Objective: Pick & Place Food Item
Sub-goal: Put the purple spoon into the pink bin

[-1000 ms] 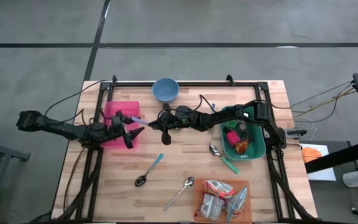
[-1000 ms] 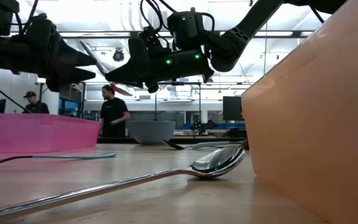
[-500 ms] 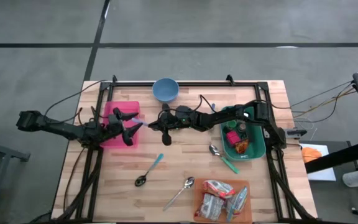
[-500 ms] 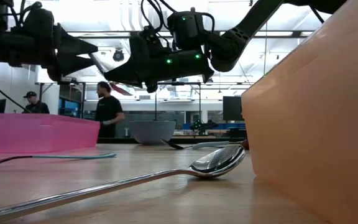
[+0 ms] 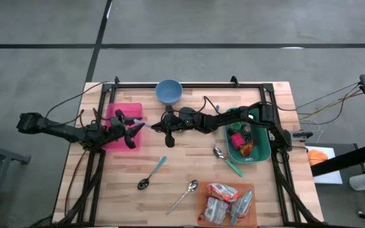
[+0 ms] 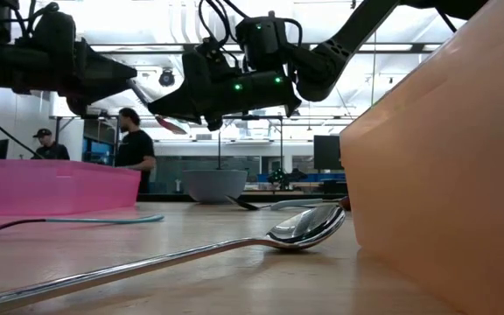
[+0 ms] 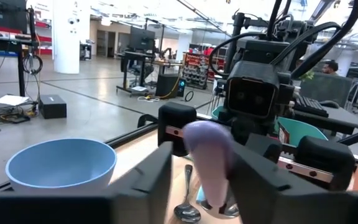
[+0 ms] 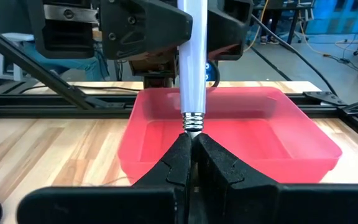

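Observation:
A utensil with a lavender handle [image 5: 139, 123] hangs at a slant between my two grippers, above the table beside the pink tray [image 5: 120, 113]. My left gripper [image 5: 134, 127] comes from the table's left with its fingers around the handle's free end [image 7: 207, 155]. My right gripper [image 8: 191, 155] comes from the right and is shut on the utensil's metal neck. Wrapped food packets [image 5: 225, 201] lie on an orange tray [image 5: 253, 218] at the near right; no gripper is by them. My left gripper has the lavender handle's free end [image 7: 224, 163] between its two fingers, level, from the table's left, along the handle. One finger [image 7: 253, 177] lies against it; the other stands close beside it. My right gripper pinches the ribbed metal neck [image 8: 192, 122] below the handle between its fingertips, level, from the table's right. The utensil is lifted clear.
A blue bowl [image 5: 168, 92] stands at the far edge. A teal bin [image 5: 258, 152] with small items sits at the right. Spoons lie on the near half: a teal-handled one [image 5: 152, 173], a metal one [image 5: 184, 196], and one [image 5: 219, 152] by the bin. People stand in the room beyond.
My left gripper has tipped up from pointing slightly down to level, and its fingers have then closed in around the lavender handle. The utensil has stayed where it was.

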Available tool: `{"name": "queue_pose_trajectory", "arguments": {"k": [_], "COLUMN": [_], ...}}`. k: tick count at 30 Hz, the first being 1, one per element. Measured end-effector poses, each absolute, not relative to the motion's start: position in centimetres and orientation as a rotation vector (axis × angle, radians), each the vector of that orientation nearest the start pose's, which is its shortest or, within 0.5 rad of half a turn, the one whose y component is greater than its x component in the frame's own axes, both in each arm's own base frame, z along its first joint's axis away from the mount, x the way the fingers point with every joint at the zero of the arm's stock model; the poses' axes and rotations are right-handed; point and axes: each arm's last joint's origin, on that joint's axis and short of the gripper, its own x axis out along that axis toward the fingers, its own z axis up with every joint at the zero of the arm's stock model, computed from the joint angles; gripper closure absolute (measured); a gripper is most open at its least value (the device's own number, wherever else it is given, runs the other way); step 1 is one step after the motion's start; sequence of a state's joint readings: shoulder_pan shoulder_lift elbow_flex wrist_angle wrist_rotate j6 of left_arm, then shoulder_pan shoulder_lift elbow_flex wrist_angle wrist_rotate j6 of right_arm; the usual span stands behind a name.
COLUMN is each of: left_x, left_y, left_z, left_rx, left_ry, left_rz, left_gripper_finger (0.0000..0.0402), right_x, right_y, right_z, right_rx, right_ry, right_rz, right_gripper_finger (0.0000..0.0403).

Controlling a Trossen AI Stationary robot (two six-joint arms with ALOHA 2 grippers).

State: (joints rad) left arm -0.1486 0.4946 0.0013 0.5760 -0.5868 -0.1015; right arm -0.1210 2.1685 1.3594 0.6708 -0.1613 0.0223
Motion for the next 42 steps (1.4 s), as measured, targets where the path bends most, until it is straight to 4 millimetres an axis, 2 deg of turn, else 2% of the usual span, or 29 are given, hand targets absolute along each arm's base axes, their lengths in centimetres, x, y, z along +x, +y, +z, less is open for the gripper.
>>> {"name": "queue_pose_trajectory", "arguments": {"k": [5,9,42], "left_x": [12.46,12.46,12.46], "left_y": [-0.28,-0.29,-0.27], "left_z": [17.29,17.23,17.19], "left_rx": [-0.135,-0.132,-0.123], "left_ry": [-0.098,-0.09,-0.086], "left_rz": [0.421,0.419,0.427], "left_gripper_finger": [0.0341,0.0385,0.0388], "right_x": [47.35,47.35,47.34], "right_y": [-5.34,-5.39,-5.3], "right_z": [17.25,17.25,17.22], "right_rx": [0.039,0.04,0.046], "right_ry": [0.138,0.138,0.142], "right_rz": [0.034,0.031,0.035], "right_gripper_finger": [0.0388,0.0389,0.0387]}}
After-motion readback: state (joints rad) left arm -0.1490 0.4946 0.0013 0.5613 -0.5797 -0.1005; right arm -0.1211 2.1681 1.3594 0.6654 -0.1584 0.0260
